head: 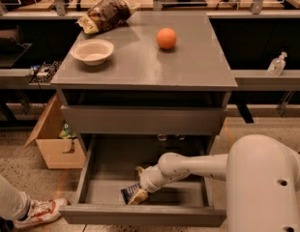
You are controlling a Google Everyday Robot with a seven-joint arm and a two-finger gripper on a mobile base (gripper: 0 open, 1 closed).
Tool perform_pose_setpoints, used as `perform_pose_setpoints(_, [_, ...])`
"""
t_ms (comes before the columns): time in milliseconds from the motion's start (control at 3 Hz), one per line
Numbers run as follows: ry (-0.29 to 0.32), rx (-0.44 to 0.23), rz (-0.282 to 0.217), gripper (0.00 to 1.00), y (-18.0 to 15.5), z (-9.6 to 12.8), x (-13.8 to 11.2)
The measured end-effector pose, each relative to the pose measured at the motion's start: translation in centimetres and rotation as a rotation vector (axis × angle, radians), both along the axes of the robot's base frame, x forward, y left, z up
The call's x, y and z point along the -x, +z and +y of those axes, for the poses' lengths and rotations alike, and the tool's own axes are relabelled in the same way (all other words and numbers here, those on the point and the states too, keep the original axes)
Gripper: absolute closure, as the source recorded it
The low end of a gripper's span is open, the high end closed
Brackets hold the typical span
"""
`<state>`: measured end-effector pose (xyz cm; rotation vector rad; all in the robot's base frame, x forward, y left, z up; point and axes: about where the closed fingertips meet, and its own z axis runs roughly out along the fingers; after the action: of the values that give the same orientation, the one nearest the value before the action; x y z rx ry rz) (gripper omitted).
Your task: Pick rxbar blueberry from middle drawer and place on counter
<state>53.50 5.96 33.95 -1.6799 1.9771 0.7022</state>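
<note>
The rxbar blueberry (pixel 127 193), a small dark blue wrapper with pale print, lies on the floor of the open middle drawer (pixel 104 190) near its front wall. My gripper (pixel 140 194) is down inside the drawer, right against the bar's right end and covering part of it. The white arm reaches in from the right. The counter (pixel 140 64) is the grey top slab above the drawers.
On the counter stand a white bowl (pixel 92 51), an orange (pixel 166 38) and a brown snack bag (pixel 105 14). The upper drawer (pixel 140 120) is closed. A cardboard box (pixel 53 141) and a person's shoe (pixel 39 211) are at the left. A sanitizer bottle (pixel 277 64) stands at the right.
</note>
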Motion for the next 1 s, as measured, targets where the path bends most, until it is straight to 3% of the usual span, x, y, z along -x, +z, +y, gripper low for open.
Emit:
perform_pose_setpoints(667, [0.000, 0.000, 0.000, 0.88, 0.98, 0.00, 0.00])
perform_pose_setpoints(1000, [0.000, 0.000, 0.000, 1.00, 1.37, 0.00, 0.01])
